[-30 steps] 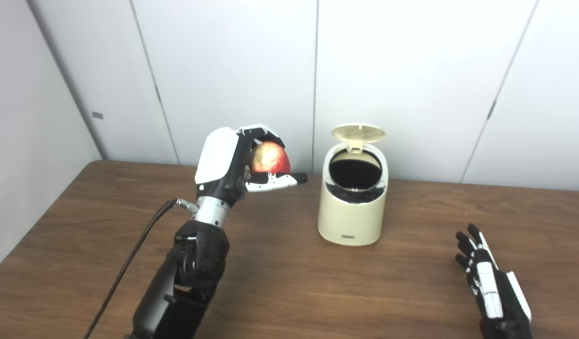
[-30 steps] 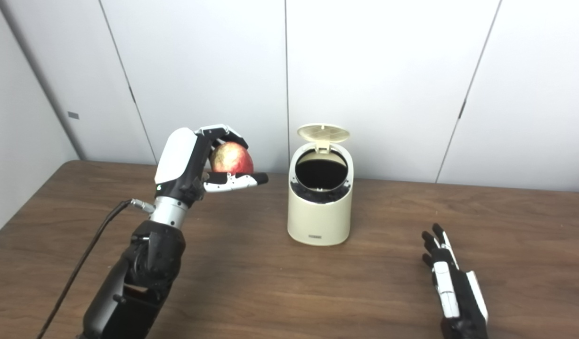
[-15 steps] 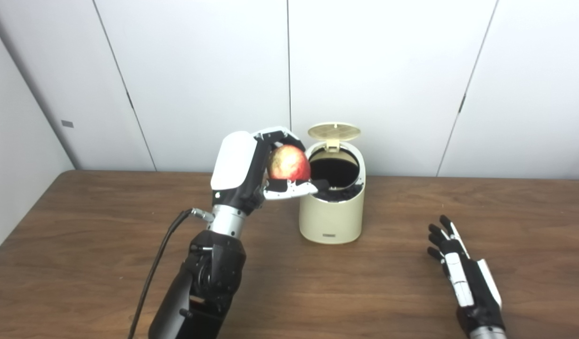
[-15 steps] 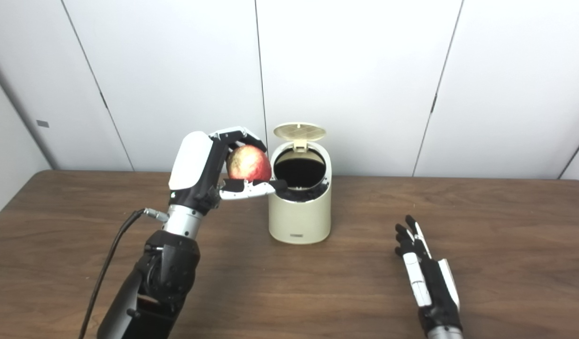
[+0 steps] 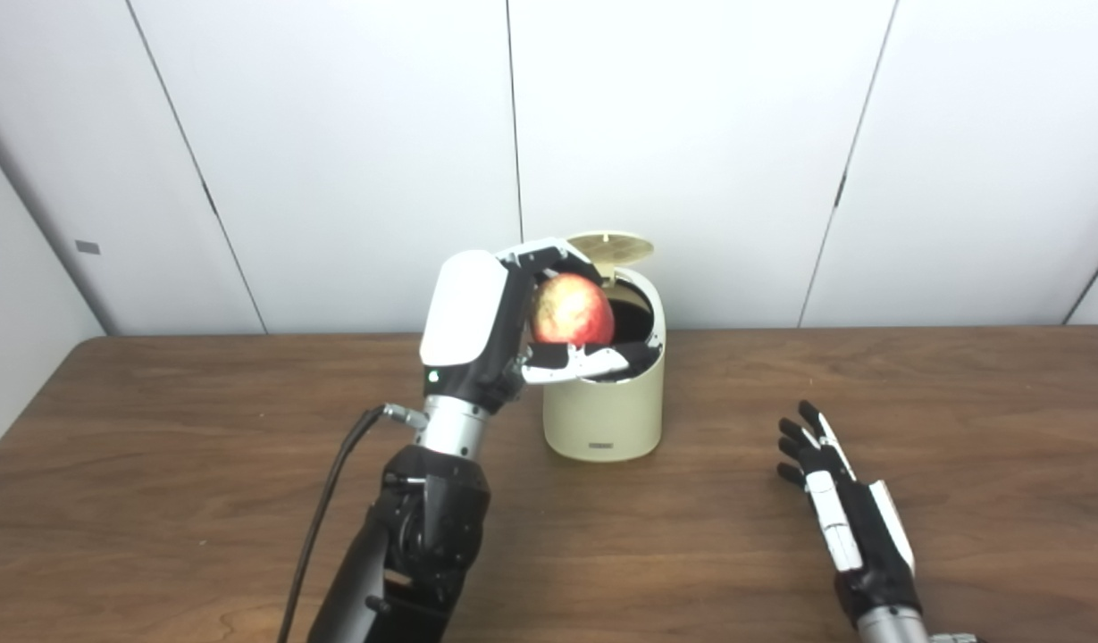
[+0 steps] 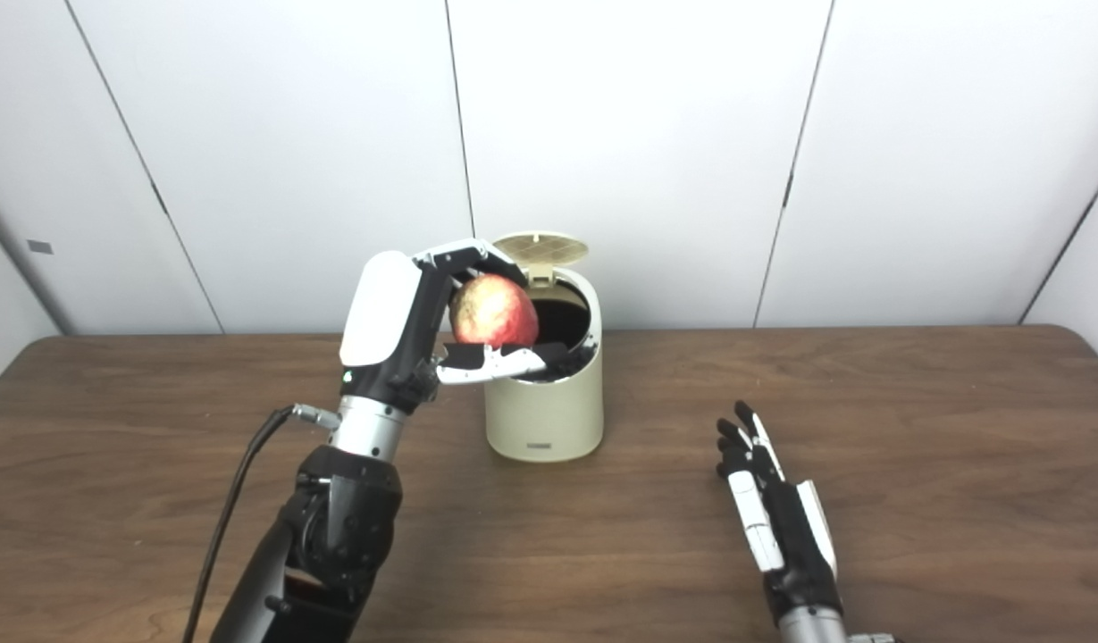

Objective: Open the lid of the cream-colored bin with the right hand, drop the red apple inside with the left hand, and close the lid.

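One apple (image 5: 573, 309), red w/ yellowish speckling, sits in the left hand (image 5: 504, 321), raised above the table (image 5: 155, 446). Fingers (image 5: 549, 254) curl over its top, thumb (image 5: 575, 359) runs under it, so the hand is closed round the fruit w/ a firm wrap. Apple hangs at the bin's left rim, partly over the dark opening; thumb tip reaches across the mouth. From here can't tell if the hand touches the rim.

Bin (image 5: 604, 406) is cream, rounded, standing upright near the table's far edge, approx. centre. Lid (image 5: 609, 246) is flipped up at the back, hinged behind the opening, its ribbed underside facing fwd. Inside looks black; contents not visible. Small label low on the front, too small to read.

Left arm comes up from the bottom edge, black forearm, silver wrist, white shell on the back of the hand, small green light near the wrist. A black cable (image 5: 325, 518) trails from the wrist down to the bottom edge.

Right hand (image 6: 767, 509) lies low over the table, well apart from the bin, to its right and nearer me. Fingers out straight and slightly spread, pointing toward the far wall, holding nothing. It hovers above the wood.

Table is dark brown wood grain. Behind it, plain white wall panels (image 5: 691, 134) w/ thin dark seams.
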`<state>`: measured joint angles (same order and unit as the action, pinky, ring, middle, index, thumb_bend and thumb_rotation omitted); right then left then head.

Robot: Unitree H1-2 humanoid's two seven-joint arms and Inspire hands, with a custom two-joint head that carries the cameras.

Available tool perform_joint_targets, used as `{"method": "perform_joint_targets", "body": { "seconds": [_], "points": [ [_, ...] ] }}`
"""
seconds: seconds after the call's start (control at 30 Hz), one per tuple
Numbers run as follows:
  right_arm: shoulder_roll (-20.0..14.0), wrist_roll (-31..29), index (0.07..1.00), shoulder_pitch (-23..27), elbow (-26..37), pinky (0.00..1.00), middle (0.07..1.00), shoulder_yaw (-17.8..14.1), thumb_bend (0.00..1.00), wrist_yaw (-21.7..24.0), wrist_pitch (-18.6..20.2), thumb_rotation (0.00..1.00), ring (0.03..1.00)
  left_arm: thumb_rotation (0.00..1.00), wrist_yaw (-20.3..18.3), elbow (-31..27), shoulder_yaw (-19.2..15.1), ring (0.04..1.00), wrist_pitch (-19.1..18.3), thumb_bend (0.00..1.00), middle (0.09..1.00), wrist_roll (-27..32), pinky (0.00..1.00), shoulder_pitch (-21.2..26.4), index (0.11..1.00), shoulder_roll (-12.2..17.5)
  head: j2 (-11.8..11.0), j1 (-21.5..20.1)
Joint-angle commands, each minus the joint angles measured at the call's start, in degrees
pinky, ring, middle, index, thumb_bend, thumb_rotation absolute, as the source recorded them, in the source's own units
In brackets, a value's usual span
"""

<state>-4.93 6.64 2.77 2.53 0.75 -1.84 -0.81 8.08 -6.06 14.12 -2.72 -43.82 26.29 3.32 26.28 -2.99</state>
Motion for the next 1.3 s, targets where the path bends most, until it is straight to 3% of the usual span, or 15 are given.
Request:
{"method": "perform_joint_targets", "body": {
  "seconds": [0.0, 0.37, 1.27],
  "points": [
    [0.33, 0.54, 0.963, -0.03, 0.41, 0.83, 0.915, 1.08, 0.50, 0.79, -0.19, 1.00, 0.907, 0.00, 1.61, -0.34, -0.20, 0.443, 1.43, 0.47, 0.543, -0.32, 0.34, 3.39, 0.487, -0.62, 0.06, -0.10],
    [0.77, 0.06, 0.959, 0.18, 0.59, 0.83, 0.913, 1.00, 0.48, 0.65, 0.39, 1.00, 0.909, 0.00, 2.97, 3.24, -0.07, 0.444, 2.95, 0.47, 0.558, -0.29, 0.34, 4.90, 0.485, -2.86, -0.04, 0.10],
    [1.52, -1.76, 0.968, 0.73, 0.63, 0.88, 0.911, 0.61, 0.46, 0.36, 0.07, 1.00, 0.924, 0.00, 10.39, 21.23, -0.12, 0.458, 10.41, 0.47, 0.552, 1.58, 0.40, 11.54, 0.475, -1.01, 0.28, -0.55]
  ]
}}
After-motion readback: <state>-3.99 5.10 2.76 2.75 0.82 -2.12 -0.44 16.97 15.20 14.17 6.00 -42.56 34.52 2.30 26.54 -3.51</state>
